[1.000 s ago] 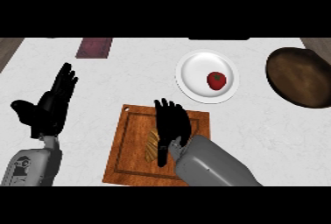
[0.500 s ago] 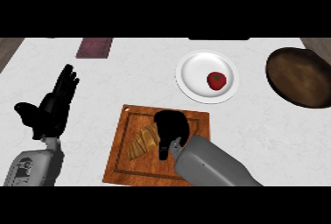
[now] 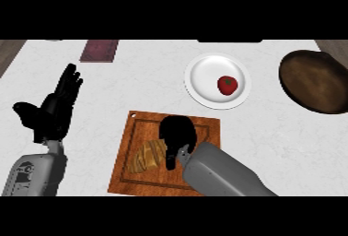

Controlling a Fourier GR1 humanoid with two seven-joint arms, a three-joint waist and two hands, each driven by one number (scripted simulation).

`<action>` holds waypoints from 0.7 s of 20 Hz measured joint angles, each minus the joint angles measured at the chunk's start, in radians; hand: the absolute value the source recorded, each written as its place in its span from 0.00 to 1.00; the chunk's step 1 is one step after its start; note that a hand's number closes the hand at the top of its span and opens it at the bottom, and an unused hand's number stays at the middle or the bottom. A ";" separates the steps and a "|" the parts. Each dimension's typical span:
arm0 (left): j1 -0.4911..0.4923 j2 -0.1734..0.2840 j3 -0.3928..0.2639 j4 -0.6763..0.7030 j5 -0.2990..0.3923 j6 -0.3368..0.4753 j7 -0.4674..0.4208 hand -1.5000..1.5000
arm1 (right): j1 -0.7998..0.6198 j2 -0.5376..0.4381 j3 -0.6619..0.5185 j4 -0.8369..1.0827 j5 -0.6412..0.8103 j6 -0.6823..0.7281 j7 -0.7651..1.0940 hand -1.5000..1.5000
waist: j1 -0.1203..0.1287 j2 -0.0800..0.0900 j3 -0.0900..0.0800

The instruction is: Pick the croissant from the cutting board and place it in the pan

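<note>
The golden croissant [image 3: 149, 156] lies on the left half of the wooden cutting board [image 3: 204, 126] at the lower middle. My right hand [image 3: 178, 132] is down on the board with its fingers curled over the croissant's right end, hiding that part. The dark brown pan [image 3: 316, 81] sits at the far right edge, well away from the board. My left hand [image 3: 51, 109] rests open at the left, fingers up, touching nothing.
A white plate [image 3: 204, 77] holding a red fruit [image 3: 228, 84] stands between the board and the pan. A dark maroon flat object [image 3: 99, 50] lies at the back left. White counter stretches around the board.
My right hand's fingers went from straight over the croissant to curled onto it, and more of the croissant now shows at the hand's left. The left hand stayed put.
</note>
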 measured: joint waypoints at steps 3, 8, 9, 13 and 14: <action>0.001 0.007 0.011 0.014 0.004 -0.007 -0.007 0.50 | -0.004 -0.036 -0.066 0.011 0.009 0.011 -0.030 1.00 | -0.002 0.000 0.001; 0.007 0.007 0.006 -0.009 0.003 -0.010 0.013 0.50 | 0.001 -0.103 -0.161 0.044 0.047 -0.038 -0.040 1.00 | -0.005 0.002 0.000; 0.007 0.008 0.008 -0.005 0.004 -0.011 0.010 0.50 | -0.004 -0.109 -0.164 0.032 0.071 -0.056 -0.023 1.00 | -0.007 0.002 0.000; 0.023 0.001 0.008 -0.001 -0.003 -0.003 -0.007 0.50 | -0.020 -0.165 -0.165 -0.041 0.193 -0.175 0.015 1.00 | -0.016 -0.001 0.000; 0.023 0.005 0.013 0.007 -0.002 -0.005 -0.011 0.50 | -0.023 -0.182 -0.167 -0.083 0.216 -0.190 0.030 1.00 | -0.022 -0.003 -0.001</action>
